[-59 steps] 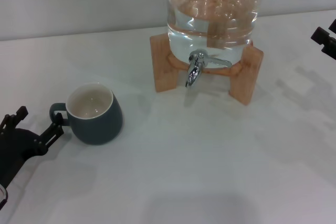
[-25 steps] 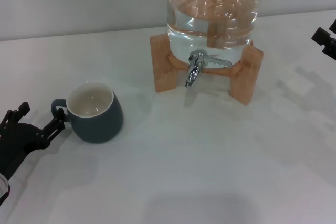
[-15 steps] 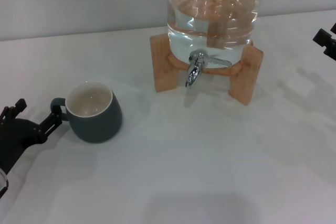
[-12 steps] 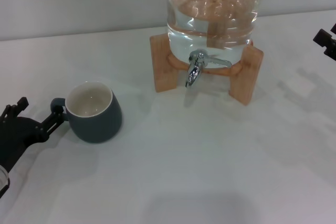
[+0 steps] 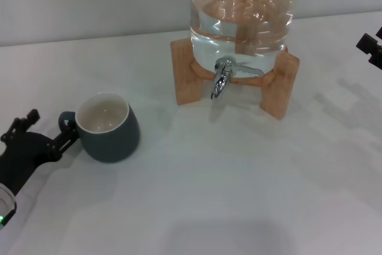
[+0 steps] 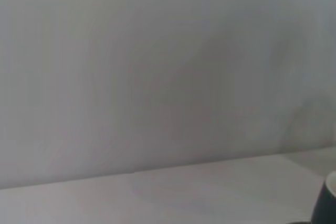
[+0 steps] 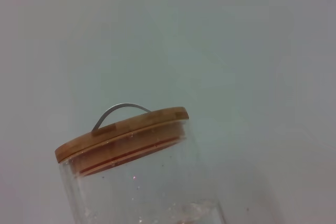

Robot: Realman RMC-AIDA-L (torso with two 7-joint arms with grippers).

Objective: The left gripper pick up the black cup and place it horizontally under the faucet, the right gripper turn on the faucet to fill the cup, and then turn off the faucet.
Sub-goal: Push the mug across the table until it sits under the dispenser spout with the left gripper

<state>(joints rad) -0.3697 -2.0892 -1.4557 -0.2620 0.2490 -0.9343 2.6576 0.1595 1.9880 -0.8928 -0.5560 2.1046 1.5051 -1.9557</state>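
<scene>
1. Black cup upright on the white counter, toward its left edge, cream inside showing, loop handle turned toward that edge.
2. Left gripper low at the counter's left edge, black fingers spread apart; one fingertip right at the cup's handle, the other farther back and clear of it. Nothing clasped.
3. Green light glowing on the left arm at the near left corner.
4. Faucet chrome, spout pointing down, lever out to one side, fitted low on the clear glass jar near the counter's far edge.
5. Jar part-filled with water, seated on a wooden stand whose legs flank the faucet.
6. Cup well apart from the faucet, nearer the front and left of it; bare counter below the spout.
7. Right gripper only partly in view at the counter's right edge, well clear of the jar; cannot tell whether its fingers are spread or closed.
8. Right wrist view: jar's wooden lid with a thin metal handle arching over it, against a plain wall.
9. Left wrist view: plain wall, strip of counter, sliver of the cup at the picture's edge.
</scene>
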